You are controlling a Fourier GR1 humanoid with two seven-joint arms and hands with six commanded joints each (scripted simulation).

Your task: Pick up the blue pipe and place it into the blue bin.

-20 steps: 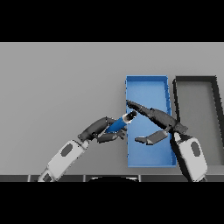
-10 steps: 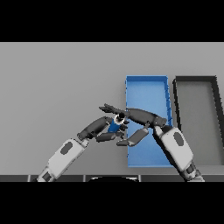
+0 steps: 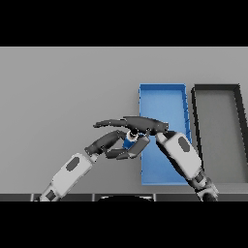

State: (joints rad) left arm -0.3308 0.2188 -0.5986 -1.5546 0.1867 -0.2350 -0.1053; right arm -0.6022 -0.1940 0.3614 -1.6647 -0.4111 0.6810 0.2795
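grey table, blue bin, dark bin

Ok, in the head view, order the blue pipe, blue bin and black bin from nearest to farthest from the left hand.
1. blue pipe: between the fingers of the left hand.
2. blue bin: just to its right.
3. black bin: far right, beyond the blue one.

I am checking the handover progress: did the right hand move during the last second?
Yes. The right hand moved left, from over the blue bin to beyond its left wall, above the blue pipe.
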